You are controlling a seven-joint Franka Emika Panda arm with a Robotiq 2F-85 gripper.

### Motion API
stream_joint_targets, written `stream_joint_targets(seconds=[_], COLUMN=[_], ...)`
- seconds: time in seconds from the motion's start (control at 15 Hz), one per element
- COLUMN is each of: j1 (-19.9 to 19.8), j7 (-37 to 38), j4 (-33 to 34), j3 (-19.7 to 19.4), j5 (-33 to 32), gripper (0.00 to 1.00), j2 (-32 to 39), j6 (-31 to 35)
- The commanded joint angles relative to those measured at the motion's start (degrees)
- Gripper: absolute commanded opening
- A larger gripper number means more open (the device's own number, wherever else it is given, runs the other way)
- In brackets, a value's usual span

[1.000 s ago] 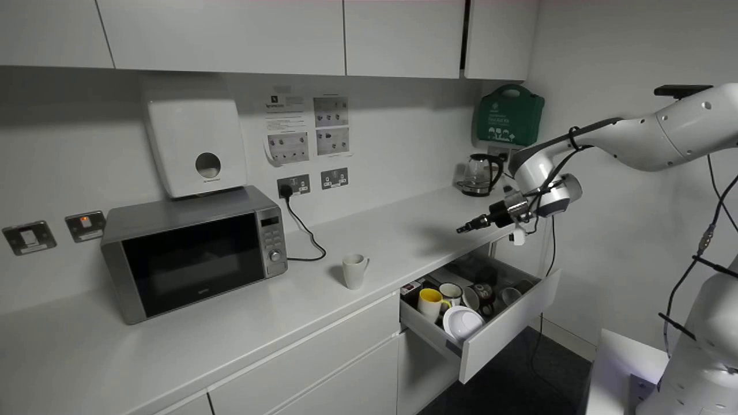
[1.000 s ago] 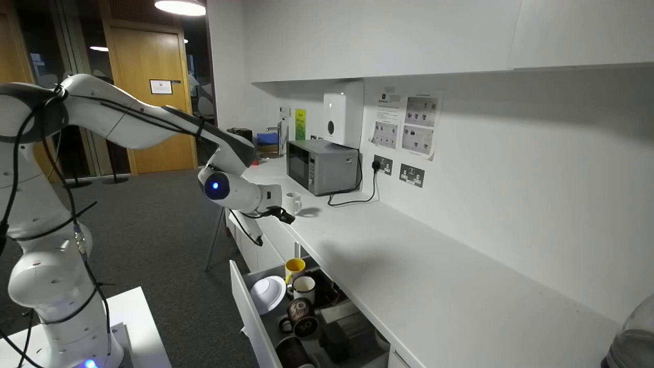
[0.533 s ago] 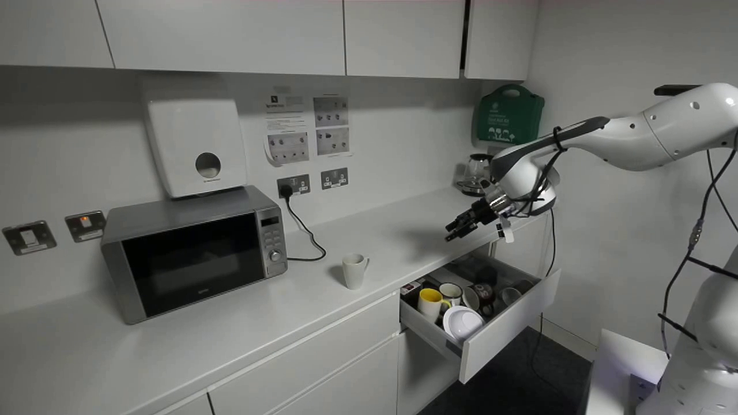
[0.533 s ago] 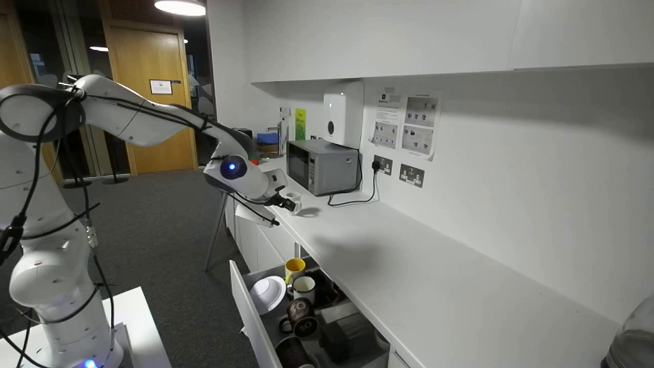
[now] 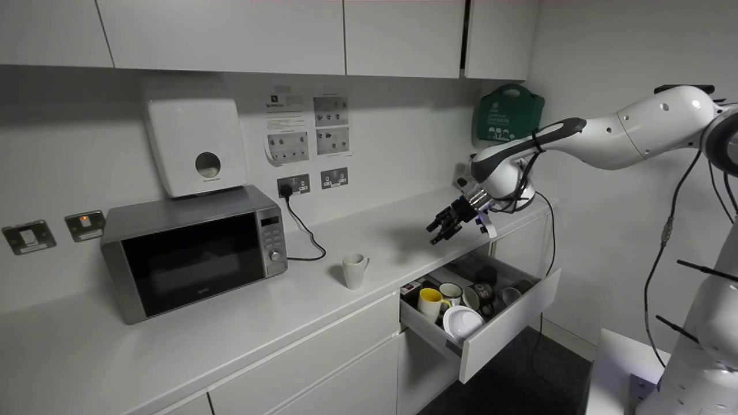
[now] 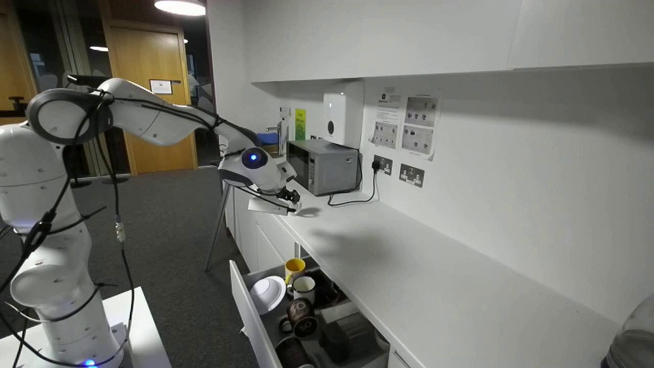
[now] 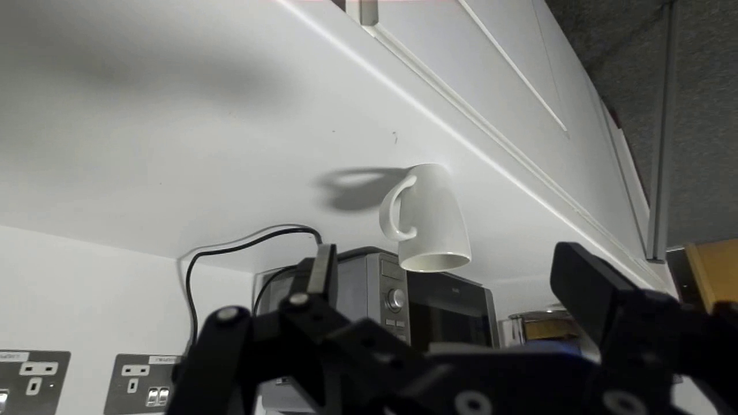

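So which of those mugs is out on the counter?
The plain white mug, standing upright near the microwave. It's the only mug I can see on the countertop; the others in view, including the yellow-lined mug, sit in the open drawer.

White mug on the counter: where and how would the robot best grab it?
Probably around the body of the white mug, coming from above: it stands upright on the counter near the front edge, open end up, so its top looks reachable. The handle juts out from one side, so I'd turn the gripper to squeeze the body across, clear of that loop.
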Motion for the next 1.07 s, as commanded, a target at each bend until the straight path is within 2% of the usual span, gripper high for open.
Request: stream_joint_targets(seconds=[0.0,0.07,0.2,1.0], j1=[0.0,2.6,3.3,4.7], j7=[1.9,2.8,4.1,12.8], j4=[5.7,7.0,9.4,26.1], j3=[0.0,-2.5,-2.8,-2.0], j5=[-4.4,-5.7,-7.6,-16.8], gripper=[1.0,1.0,1.0,1.0], j2=[3.7,4.6,6.4,19.2], j6=[-2.9,-3.7,-5.1,-11.8])
